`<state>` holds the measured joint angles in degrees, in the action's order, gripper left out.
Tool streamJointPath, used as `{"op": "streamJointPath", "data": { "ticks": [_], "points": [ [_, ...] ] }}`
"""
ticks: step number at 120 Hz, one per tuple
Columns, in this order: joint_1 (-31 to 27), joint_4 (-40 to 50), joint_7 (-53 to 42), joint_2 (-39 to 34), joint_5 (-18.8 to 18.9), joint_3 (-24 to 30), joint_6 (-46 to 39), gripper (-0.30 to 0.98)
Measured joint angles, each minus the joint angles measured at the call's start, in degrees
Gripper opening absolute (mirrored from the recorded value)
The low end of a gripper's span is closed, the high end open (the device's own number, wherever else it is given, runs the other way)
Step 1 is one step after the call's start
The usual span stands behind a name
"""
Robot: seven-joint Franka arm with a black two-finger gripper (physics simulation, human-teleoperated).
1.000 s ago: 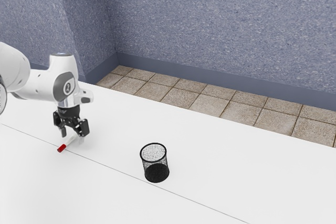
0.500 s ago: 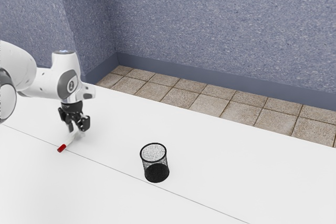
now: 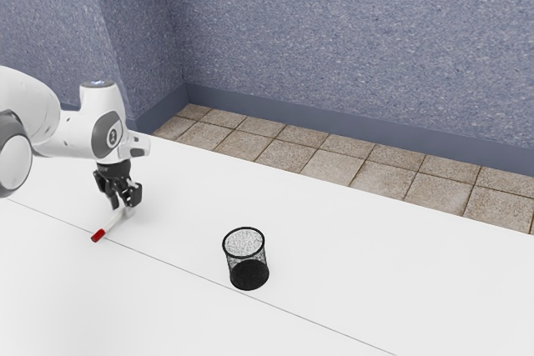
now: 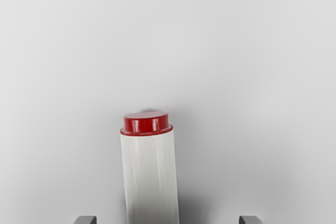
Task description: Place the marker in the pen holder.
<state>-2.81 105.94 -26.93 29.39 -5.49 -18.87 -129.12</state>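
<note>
Marker [image 3: 109,224] lies on table [image 3: 367,264]; pen holder [image 3: 249,273] toward exterior view's right

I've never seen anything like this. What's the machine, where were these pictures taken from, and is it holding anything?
The white machine is a robot arm, and the black part at its end is its gripper, a hand with two fingers. The exterior view comes from a camera beside the arm. The wrist view comes from a camera on the hand itself, looking at the marker from close by.

On the white table lie a white marker with red ends and, farther along, a black mesh cup standing upright. Nothing is held: the fingers are apart, one on each side of the marker, with gaps between.
</note>
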Motion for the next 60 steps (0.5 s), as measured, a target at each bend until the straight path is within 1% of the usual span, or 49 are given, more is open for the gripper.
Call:
{"op": "streamJointPath", "data": {
  "ticks": [20,60],
  "points": [
    [0.0,0.0,-0.8,0.0,-0.7,0.0,0.0,0.26],
    [0.0,0.1,-1.8,0.3,-1.3,0.0,-0.2,0.20]
  ]
}}
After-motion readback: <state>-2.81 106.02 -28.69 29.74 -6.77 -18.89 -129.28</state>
